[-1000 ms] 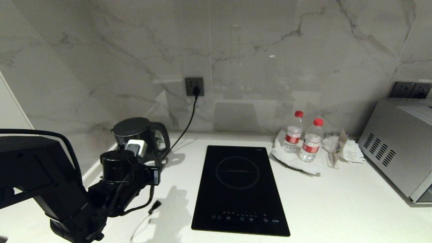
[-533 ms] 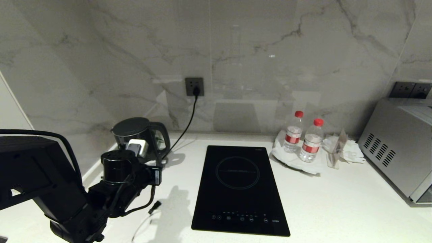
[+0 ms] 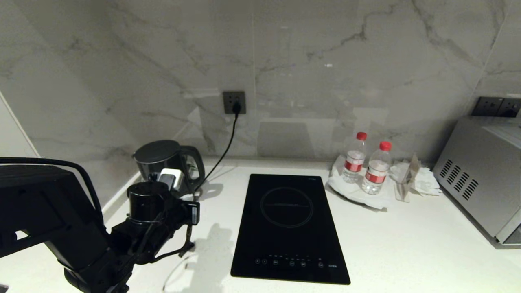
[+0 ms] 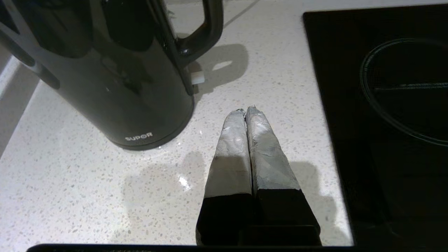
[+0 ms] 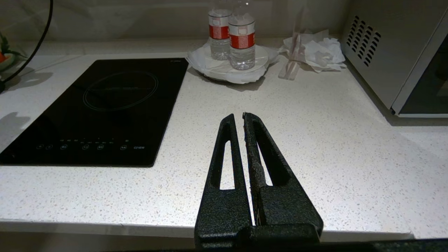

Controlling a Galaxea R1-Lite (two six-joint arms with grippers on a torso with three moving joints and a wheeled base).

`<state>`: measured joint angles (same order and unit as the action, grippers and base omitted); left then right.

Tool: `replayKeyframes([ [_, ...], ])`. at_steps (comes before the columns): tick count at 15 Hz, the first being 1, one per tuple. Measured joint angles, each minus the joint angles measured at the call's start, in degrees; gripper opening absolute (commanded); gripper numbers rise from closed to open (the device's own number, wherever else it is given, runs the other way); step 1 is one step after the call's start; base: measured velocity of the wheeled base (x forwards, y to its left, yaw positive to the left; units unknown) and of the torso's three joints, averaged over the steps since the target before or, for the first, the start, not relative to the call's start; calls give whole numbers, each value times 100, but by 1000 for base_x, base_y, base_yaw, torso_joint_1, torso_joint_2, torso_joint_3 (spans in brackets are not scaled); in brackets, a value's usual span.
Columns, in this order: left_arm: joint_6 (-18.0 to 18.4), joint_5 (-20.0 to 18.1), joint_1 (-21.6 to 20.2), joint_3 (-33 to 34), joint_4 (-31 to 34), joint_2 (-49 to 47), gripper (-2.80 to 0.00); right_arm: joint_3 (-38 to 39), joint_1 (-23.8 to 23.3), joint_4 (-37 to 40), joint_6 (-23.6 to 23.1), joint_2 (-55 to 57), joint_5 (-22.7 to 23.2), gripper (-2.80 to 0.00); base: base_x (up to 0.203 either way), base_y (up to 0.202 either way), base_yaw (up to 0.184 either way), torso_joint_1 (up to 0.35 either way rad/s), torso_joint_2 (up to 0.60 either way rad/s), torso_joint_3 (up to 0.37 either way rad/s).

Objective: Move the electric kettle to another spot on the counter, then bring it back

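1. Kettle first: the tall shiny black electric kettle with the big loop handle stood at the back left corner of the white speckled stone counter, close to the grey marble wall. Nothing held it.
2. Left gripper, with grey taped fingers, was squeezed tight with nothing in it. It hung over the counter, between the kettle and the flat black glass cooktop, near the kettle but not touching it.
3. Right gripper was also pressed together and empty, parked over the counter edge, well apart from the kettle.
4. I think the task was at the reaching step, and the kettle had not been picked up yet.
5. Next, I think the left fingers would need to spread apart and go around the loop handle.
6. Compared with a second ago, the left arm had swung a little toward the cooktop in the head view. The kettle had stayed in its corner.
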<state>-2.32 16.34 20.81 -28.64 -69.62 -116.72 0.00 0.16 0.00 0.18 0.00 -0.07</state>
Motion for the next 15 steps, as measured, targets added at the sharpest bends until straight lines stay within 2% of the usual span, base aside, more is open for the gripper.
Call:
replayKeyframes([
  [12,-10,0,9,-125,58,-67,-280,0,0,0,1,0,-2,-280,0,0,0,2,3,-194],
  [15,-16,-18,35,-78,9,-89,-280,0,0,2,-2,0,-3,-280,0,0,0,8,5,-76],
])
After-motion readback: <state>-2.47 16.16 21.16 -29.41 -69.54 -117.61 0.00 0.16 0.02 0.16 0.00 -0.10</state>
